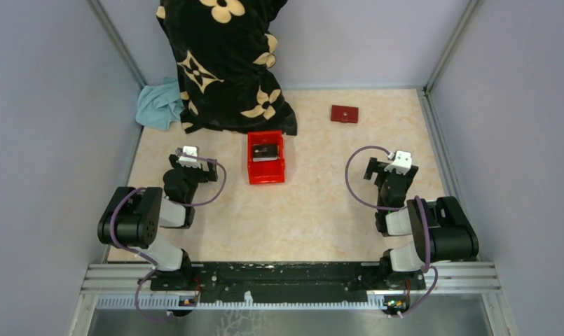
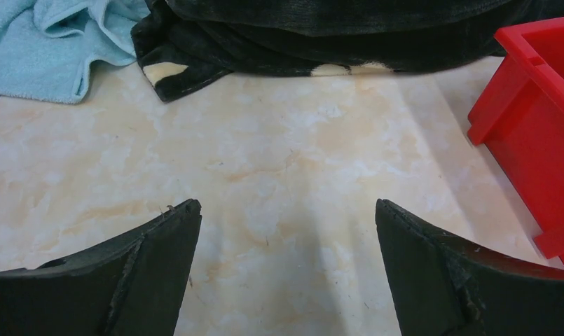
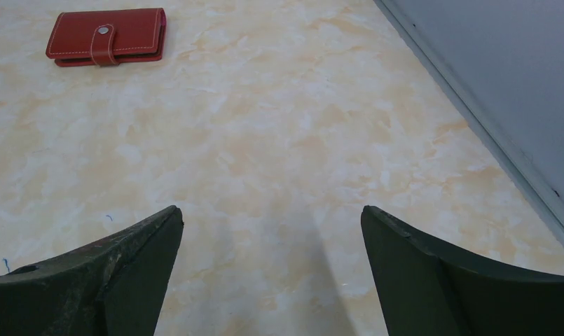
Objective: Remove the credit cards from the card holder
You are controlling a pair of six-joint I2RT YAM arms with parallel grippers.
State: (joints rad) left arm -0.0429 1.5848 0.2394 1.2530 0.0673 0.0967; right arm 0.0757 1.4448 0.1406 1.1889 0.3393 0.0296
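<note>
The card holder [image 1: 344, 113] is a small dark red wallet lying shut at the back right of the table. It also shows in the right wrist view [image 3: 107, 36], far left, with its strap and snap fastened. No credit cards are in view. My right gripper [image 1: 393, 165] is open and empty, well short of the wallet; in its own view [image 3: 272, 213] only bare table lies between its jaws. My left gripper [image 1: 188, 157] is open and empty at the left, also seen in its own view [image 2: 287, 206], far from the wallet.
A bright red plastic box [image 1: 266, 157] holding a dark item stands mid-table, its corner in the left wrist view [image 2: 538, 112]. A black flowered blanket [image 1: 226, 63] and a pale blue towel [image 1: 160, 103] lie at the back left. Grey walls enclose the table.
</note>
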